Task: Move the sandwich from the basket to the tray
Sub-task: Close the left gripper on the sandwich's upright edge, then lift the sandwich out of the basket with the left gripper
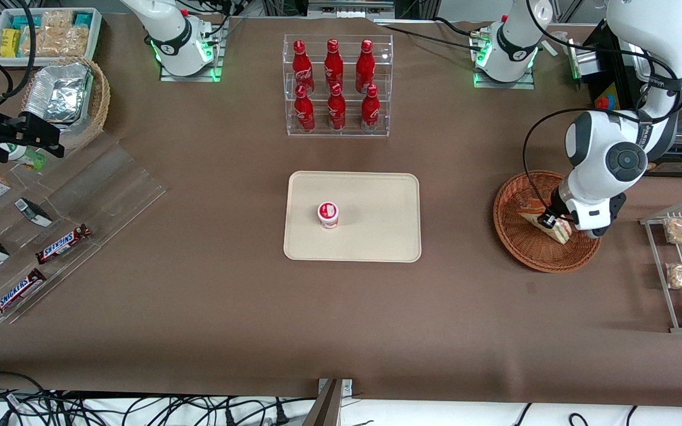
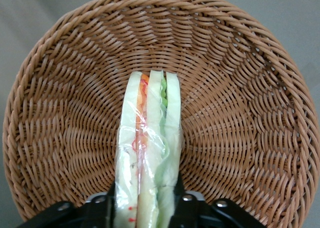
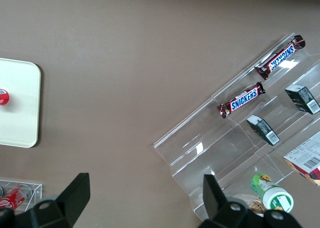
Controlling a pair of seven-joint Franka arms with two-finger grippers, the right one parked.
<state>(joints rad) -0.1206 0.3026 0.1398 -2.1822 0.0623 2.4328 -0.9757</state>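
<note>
Our gripper [image 2: 145, 208] pinches the sandwich [image 2: 148, 153] across its bread faces, in the basket [image 2: 240, 113]. We judge it light, soft and slippery-wrapped, so gentle pressure suits.

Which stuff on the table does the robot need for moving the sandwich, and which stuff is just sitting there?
Needed for the job:
- sandwich, in the basket
- tray
- end effector, its fingers on either side of the sandwich

Just sitting there:
- small red-and-white cup on the tray
- red bottles in a clear rack
- Snickers bars
- foil containers in a tan basket
</note>
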